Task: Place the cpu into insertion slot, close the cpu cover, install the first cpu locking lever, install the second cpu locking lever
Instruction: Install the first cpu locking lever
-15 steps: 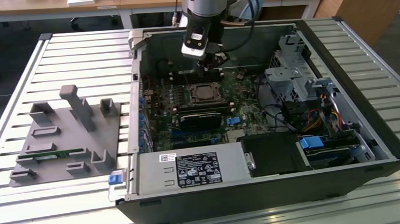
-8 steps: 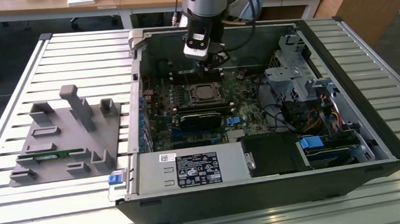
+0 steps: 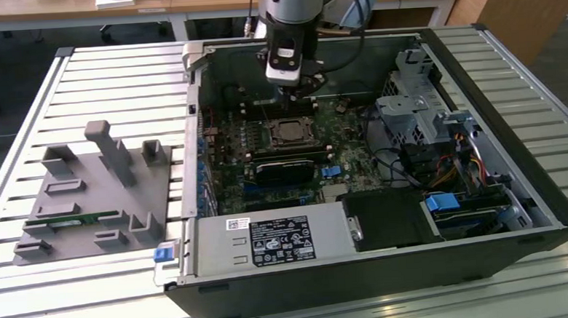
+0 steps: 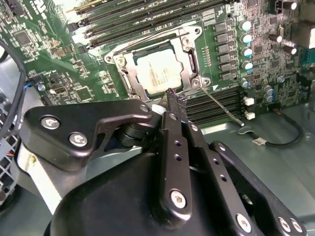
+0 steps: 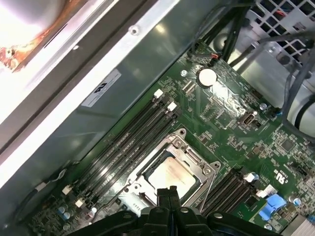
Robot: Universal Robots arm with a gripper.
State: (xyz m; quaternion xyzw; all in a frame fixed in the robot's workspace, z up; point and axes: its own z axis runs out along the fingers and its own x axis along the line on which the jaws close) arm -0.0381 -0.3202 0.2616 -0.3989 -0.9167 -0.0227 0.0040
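Over the far part of the open computer case, in the exterior view, the gripper hangs just beyond the insertion slot. The case's far wall is close behind it, and open room lies above the motherboard on the nearer side. Toward the exterior view's left, a grey fixture lies on the slatted table, apart from the case. A label covers the power supply at the near edge, its print too small to tell. In the second wrist view the gripper has its fingers pressed together on nothing, their tip just beside the socket's edge. The cpu lies in the slot with the cpu cover down around it. A thin locking lever angles out from the socket's corner across the memory slots. In the first wrist view the gripper is next to the cpu. A white sticker sits on the case wall, its writing unreadable.
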